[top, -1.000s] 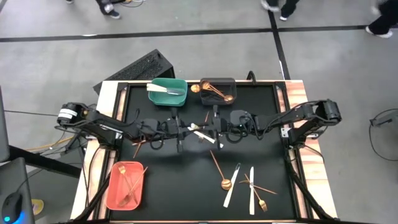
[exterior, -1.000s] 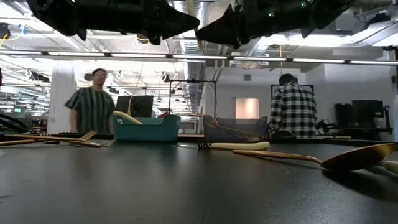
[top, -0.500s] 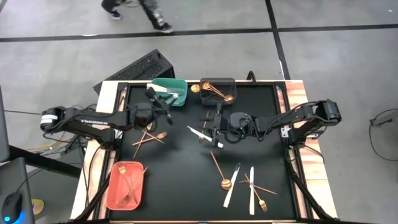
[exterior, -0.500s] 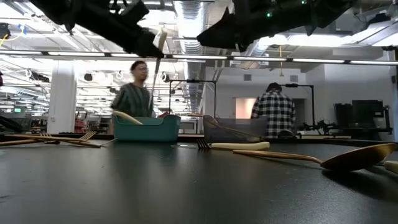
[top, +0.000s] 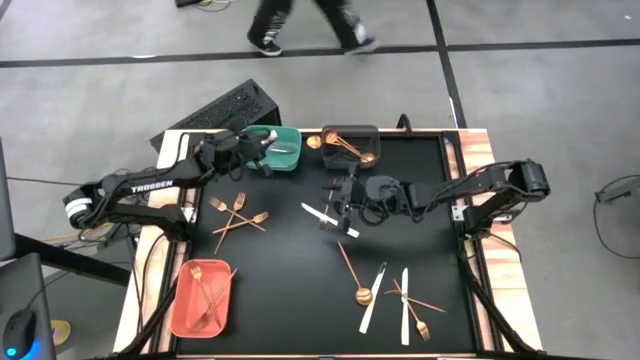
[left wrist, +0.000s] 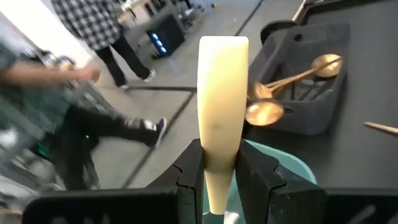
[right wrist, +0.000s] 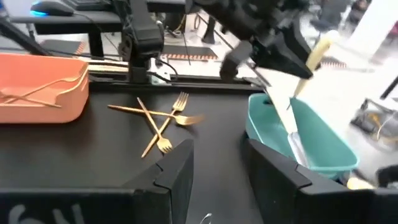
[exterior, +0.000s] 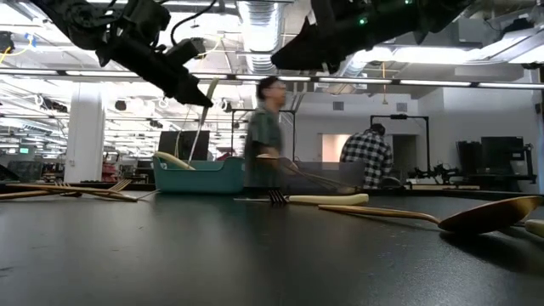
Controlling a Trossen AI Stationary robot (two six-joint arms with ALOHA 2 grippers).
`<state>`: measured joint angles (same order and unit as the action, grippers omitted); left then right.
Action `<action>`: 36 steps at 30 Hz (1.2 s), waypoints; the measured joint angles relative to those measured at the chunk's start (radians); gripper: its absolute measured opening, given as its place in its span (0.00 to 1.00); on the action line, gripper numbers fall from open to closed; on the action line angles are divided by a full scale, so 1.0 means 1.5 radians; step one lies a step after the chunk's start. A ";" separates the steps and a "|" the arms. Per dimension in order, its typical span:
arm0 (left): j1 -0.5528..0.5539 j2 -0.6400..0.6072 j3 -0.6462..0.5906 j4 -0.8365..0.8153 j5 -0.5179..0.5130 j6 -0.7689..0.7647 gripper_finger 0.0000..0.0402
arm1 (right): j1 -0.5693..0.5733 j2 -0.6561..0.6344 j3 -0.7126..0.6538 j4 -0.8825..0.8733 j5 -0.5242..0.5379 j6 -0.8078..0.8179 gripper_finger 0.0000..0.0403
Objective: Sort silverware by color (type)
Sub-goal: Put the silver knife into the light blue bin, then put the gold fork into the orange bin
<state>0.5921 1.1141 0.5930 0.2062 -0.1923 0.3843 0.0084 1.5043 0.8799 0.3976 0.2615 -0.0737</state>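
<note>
White plastic, flat and blunt-ended: the knife (left wrist: 221, 118) pinched between the fingers of the left gripper (top: 262, 158) is the piece being sorted, and the step in hand looks like the drop into the teal rectangular plastic bin (top: 288, 160). In the left wrist view the two dark fingers press on the knife's lower part, most of its length standing out past them; in the low view it hangs steeply from the gripper, its free end pointing down toward the bin. The bin sits right under the tool, already holding white pieces, with the dark grey bin (top: 350, 146) of gold spoons just beside it. The next move, I judge, calls for a slight lowering and then release, so the knife falls inside the rim rather than tipping over it. The right gripper (top: 338, 196) hovers with its fingers spread and empty near mid-table, close above another white plastic knife (top: 330, 218) lying flat below it.
</note>
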 joint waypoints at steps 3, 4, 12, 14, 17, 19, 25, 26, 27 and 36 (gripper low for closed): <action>0.012 0.000 -0.003 0.024 0.003 -0.060 0.12 | -0.002 0.000 0.000 -0.021 0.000 0.018 0.42; 0.016 0.000 -0.006 0.038 0.003 -0.086 0.12 | -0.002 0.000 0.000 -0.021 0.000 0.018 0.42; 0.041 0.001 -0.149 0.314 -0.066 -0.447 0.13 | -0.013 0.000 0.006 -0.017 0.001 0.012 0.42; 0.041 0.000 -0.193 0.381 -0.106 -0.514 0.14 | -0.016 0.000 0.009 -0.020 0.002 0.014 0.42; 0.041 0.000 -0.236 0.413 -0.159 -0.531 0.19 | -0.015 0.000 0.010 -0.023 0.002 0.014 0.42; 0.041 0.000 -0.246 0.421 -0.195 -0.538 0.23 | -0.015 0.000 0.010 -0.023 0.002 0.014 0.42; 0.044 0.000 -0.238 0.399 -0.221 -0.585 0.39 | -0.041 0.000 0.010 0.011 0.000 0.010 0.42; 0.044 0.000 -0.232 0.387 -0.212 -0.587 0.41 | -0.045 0.000 0.010 0.016 -0.001 0.014 0.42; 0.044 0.000 -0.226 0.372 -0.202 -0.586 0.44 | -0.049 0.000 0.010 0.020 -0.002 0.017 0.42; 0.044 0.000 -0.216 0.271 -0.162 -0.515 0.52 | -0.046 0.012 0.010 -0.030 -0.027 0.102 0.42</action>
<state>0.6582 1.1141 0.2691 0.6120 -0.4346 -0.3882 -0.0613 1.5217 0.8946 0.3526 0.2216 0.0786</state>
